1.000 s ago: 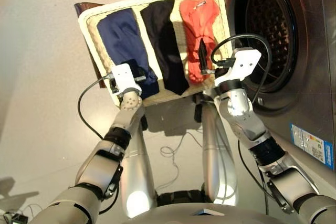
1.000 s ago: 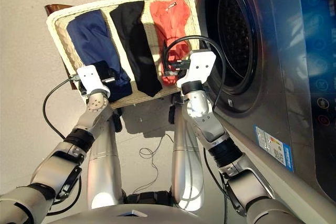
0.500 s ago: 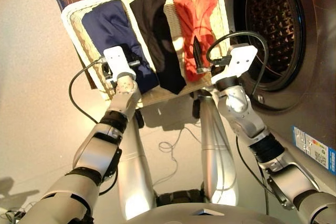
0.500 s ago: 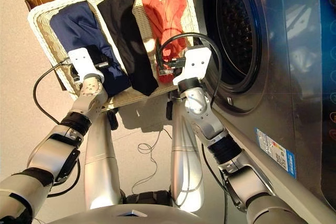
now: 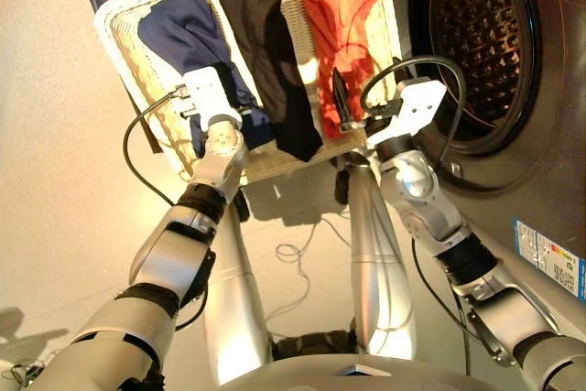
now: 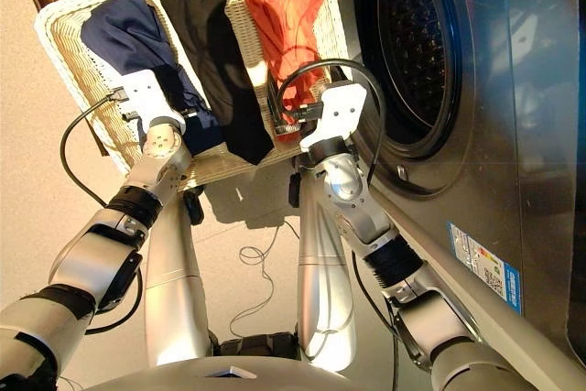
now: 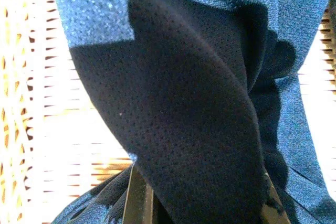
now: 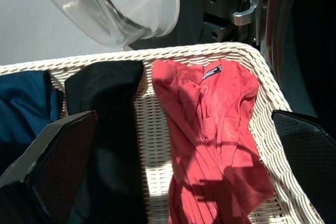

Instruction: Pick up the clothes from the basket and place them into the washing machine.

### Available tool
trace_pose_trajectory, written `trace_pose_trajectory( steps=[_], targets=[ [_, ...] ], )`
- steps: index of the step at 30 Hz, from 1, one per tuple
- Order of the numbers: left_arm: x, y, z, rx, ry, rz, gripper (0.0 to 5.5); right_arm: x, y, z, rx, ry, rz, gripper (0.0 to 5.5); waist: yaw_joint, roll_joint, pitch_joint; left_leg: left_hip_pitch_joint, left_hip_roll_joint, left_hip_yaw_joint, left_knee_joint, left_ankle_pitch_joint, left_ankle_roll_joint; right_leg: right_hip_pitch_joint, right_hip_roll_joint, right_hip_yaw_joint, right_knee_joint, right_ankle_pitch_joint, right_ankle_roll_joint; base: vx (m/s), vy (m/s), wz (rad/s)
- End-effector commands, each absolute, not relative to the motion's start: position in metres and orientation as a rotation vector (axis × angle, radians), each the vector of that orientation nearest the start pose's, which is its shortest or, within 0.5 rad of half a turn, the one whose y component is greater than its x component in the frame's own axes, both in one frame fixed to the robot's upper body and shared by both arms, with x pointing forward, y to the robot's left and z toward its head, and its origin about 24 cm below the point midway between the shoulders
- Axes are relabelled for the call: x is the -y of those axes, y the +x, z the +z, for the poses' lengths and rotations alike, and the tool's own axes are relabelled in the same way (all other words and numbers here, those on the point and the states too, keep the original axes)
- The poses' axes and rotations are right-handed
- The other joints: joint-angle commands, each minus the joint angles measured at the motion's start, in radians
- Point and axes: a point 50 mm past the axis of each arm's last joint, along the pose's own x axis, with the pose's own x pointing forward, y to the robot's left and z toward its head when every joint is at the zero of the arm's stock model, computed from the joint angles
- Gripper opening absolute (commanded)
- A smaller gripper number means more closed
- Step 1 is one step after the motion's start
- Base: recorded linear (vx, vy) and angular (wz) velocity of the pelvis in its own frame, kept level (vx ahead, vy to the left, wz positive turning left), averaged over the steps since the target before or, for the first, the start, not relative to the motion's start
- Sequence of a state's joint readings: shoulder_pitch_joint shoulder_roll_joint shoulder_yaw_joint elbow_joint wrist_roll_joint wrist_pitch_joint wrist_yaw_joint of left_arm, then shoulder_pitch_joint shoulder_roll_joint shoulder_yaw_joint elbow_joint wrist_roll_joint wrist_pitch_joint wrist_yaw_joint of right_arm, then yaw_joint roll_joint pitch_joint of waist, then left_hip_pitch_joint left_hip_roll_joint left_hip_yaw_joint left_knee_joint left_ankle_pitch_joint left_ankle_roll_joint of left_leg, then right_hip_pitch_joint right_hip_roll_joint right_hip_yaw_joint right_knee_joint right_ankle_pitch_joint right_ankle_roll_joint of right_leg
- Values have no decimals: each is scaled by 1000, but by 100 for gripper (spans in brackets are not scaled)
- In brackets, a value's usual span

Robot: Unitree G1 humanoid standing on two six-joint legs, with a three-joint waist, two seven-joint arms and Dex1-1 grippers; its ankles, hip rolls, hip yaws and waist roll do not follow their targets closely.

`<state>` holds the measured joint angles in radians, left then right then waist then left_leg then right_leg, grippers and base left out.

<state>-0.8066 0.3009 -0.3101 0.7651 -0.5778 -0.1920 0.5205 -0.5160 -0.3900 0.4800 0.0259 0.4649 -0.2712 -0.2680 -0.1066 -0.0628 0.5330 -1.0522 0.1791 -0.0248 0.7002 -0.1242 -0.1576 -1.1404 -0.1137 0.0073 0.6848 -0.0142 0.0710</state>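
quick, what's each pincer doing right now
Left pincer: down on the navy garment in the basket; grip cannot be told.
Right pincer: open, above the red garment, holding nothing.

The shallow cream-white wicker basket (image 5: 124, 52) stands just left of the dark grey front-loading washing machine (image 5: 549, 89), whose perforated steel drum (image 5: 476, 34) lies open beside it. In the basket three garments lie side by side: the navy blue one (image 5: 183, 29) on the left, the black one (image 5: 261, 25) in the middle, and the coral-red one (image 5: 343, 16) nearest the machine.
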Motion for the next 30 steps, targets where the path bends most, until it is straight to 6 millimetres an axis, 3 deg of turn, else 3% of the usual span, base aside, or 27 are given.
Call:
trace_pose_trajectory(
  steps=[1,5,9,12,13,15,16,18,21,25,30],
  targets=[
    [-162,368,153,350,-28,314,0,100,284,192,696,50,317,550,25,-4,-13,-11,-39,31,-45,30,62,23,-17,5,16,-92,36,-95,-13,19],
    [-156,347,156,470,58,256,0,111,287,194,690,81,299,550,36,-3,-13,16,-54,35,-93,48,68,55,-14,1,-27,-77,34,0,0,0],
    [-137,318,165,638,231,92,0,125,283,209,750,99,292,550,53,7,-13,94,-68,48,-182,72,72,134,-21,0,-108,-55,38,0,0,0],
    [-132,304,174,725,324,18,0,124,285,210,730,179,321,550,62,13,-13,130,-70,56,-218,82,72,170,-23,2,-144,-41,43,0,0,0],
    [-126,290,187,821,402,-69,0,118,282,212,716,180,393,550,68,15,-13,161,-74,61,-249,91,71,200,-23,0,-177,-32,47,0,0,0],
    [-122,283,192,861,429,-111,0,115,281,211,690,181,445,550,71,12,-13,177,-76,62,-266,99,69,219,-22,-1,-195,-28,49,0,0,0],
    [-110,273,200,940,522,-216,0,108,278,217,662,178,561,550,75,9,-13,198,-77,60,-285,107,68,247,-25,-5,-220,-24,53,0,0,0],
    [-96,263,207,1029,647,-316,0,99,273,226,623,288,703,550,80,7,-13,206,-78,58,-290,111,67,258,-27,-8,-226,-20,55,10,-28,-9],
    [-81,256,211,1124,801,-433,0,82,262,239,585,253,898,550,85,7,-13,204,-79,56,-283,110,64,260,-33,-7,-223,-20,58,0,0,0],
    [-60,249,210,1204,848,-545,0,59,255,255,581,163,1058,550,92,14,-13,193,-77,54,-273,111,61,249,-35,-7,-211,-23,59,0,0,0],
    [-47,243,217,1291,864,-585,0,39,254,258,562,101,1124,550,99,21,-13,176,-76,55,-261,109,60,236,-38,-9,-206,-24,59,0,0,0]
  ],
)
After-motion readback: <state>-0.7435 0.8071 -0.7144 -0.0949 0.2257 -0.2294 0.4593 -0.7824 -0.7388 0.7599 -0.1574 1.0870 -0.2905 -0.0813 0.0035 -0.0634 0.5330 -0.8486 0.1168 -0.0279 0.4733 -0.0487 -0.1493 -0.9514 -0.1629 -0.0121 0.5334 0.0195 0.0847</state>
